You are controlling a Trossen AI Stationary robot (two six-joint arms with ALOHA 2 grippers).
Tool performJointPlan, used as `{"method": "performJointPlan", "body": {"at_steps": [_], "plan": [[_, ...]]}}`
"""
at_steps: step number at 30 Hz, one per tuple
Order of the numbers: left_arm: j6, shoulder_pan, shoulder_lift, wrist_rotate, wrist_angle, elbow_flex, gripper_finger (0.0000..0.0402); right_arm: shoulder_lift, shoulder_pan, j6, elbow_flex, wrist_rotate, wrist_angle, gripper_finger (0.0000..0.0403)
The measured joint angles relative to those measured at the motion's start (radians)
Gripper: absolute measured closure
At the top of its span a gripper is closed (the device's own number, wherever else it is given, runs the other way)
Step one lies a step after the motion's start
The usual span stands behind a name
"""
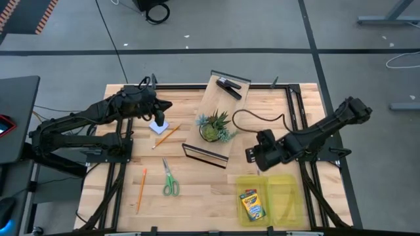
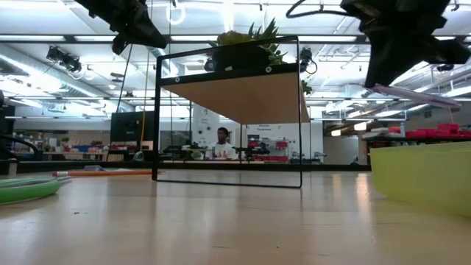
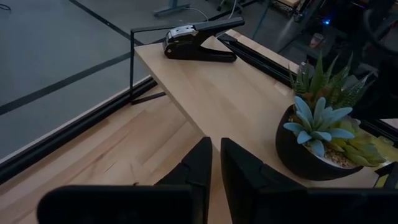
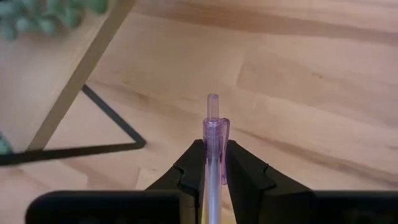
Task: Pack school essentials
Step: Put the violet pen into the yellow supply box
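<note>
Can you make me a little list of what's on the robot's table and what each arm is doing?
left gripper: jaws shut, above the pale pad
right gripper: jaws shut on a purple pen
yellow bin: holds the crayon box
scissors: flat on the table
pencils: one near the scissors, one by the pad
plant: on the wooden shelf

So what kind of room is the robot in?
Probably a robotics lab or workshop. Past the wooden table there are long ceiling lights, shelves and benches full of gear, and a person sitting far back.
</note>
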State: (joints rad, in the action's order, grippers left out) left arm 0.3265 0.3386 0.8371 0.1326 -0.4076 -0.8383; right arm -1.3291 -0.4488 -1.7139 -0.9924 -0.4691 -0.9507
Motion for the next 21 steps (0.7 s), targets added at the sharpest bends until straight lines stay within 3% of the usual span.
{"method": "performJointPlan", "body": {"at_steps": [6,21], "plan": [[0.0,0.0,0.0,-0.006,0.0,0.0,0.0354,-0.034,-0.09,-0.114,0.0,-0.04,0.0,0.0342],[0.0,0.0,0.0,-0.026,-0.009,0.0,0.0356,-0.123,-0.224,-0.284,0.0,-0.03,0.061,0.0343]]}}
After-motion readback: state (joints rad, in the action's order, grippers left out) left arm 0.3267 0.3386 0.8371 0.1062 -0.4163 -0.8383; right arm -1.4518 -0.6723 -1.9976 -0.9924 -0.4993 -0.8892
